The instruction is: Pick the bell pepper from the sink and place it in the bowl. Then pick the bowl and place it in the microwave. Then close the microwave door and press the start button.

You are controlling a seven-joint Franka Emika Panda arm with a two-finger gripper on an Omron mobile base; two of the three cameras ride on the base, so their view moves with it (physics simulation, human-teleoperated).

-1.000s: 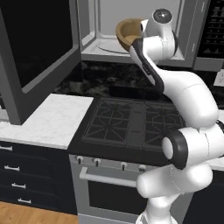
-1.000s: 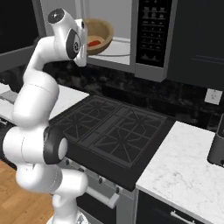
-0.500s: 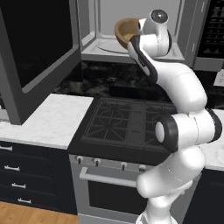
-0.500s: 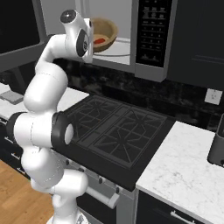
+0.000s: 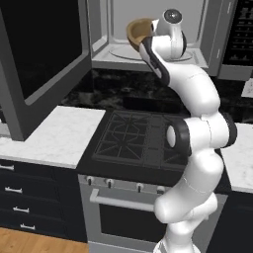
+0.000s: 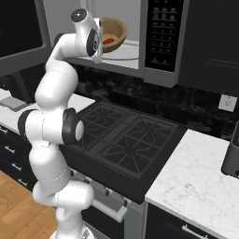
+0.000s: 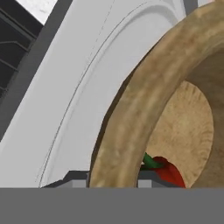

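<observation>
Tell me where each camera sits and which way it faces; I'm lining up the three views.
Left base view: behind-left, facing the microwave; arm rises at right.
Right base view: behind-right, facing the same microwave; arm rises at left.
Hand view: on the hand, looking along the gripper at the bowl rim.
All share the bowl; two show the bell pepper.

No text, label, brand or number is showing legibly anywhere. The dark control panel [image 6: 161,35] of the microwave [image 6: 154,74] is carrying rows of small pale marks, but they are rendering too small and blurred to read. The knobs along the front of the stove [image 5: 141,143] are bearing no readable markings either.
</observation>
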